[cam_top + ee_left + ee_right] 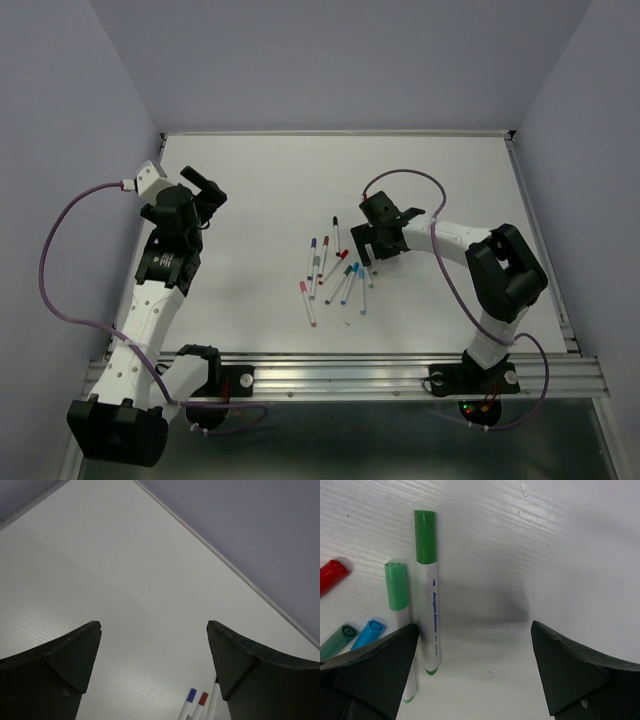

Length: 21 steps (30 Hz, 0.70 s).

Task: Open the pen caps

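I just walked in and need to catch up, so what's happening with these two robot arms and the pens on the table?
Nothing is gripped yet. The right hand is open, low at the right side of the scattered pens, with two green-capped pens beside one finger. Both green caps are on. The left hand is open too, over bare table, away from the pile.

White-barrelled pens (434,610), green, red, blue and teal pen caps (425,535), black left hand (154,625), black right hand (475,626)
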Motion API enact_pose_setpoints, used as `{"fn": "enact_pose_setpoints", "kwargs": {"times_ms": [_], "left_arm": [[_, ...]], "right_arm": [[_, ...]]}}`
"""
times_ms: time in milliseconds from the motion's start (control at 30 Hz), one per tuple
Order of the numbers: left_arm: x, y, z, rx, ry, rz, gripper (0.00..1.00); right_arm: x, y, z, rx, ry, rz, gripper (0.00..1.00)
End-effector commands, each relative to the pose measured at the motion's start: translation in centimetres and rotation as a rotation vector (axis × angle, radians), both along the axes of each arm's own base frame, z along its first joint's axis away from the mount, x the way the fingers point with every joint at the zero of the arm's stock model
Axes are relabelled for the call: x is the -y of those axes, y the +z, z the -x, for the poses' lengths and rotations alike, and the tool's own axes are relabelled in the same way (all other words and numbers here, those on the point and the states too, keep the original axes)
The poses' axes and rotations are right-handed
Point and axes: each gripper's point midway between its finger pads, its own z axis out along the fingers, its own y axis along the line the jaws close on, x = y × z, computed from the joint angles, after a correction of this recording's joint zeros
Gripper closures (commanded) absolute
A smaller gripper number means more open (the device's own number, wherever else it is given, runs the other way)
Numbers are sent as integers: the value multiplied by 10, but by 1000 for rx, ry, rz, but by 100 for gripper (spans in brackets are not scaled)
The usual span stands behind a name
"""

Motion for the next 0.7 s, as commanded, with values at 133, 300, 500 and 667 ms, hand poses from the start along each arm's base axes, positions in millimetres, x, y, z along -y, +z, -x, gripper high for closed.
{"fn": "enact_pose_setpoints", "kwargs": {"times_ms": [133, 300, 500, 667], "left_arm": [[-5, 12, 1, 51, 15, -13, 1], [-5, 13, 1, 50, 17, -13, 1], [-5, 13, 1, 52, 17, -12, 1], [-4, 12, 1, 48, 16, -11, 1]], "right_arm": [[-23, -1, -10, 35, 39, -73, 6], [-25, -8, -9, 25, 40, -80, 27], [-25, -16, 0, -2, 39, -97, 53], [-23, -25, 9, -33, 51, -98, 75]]}}
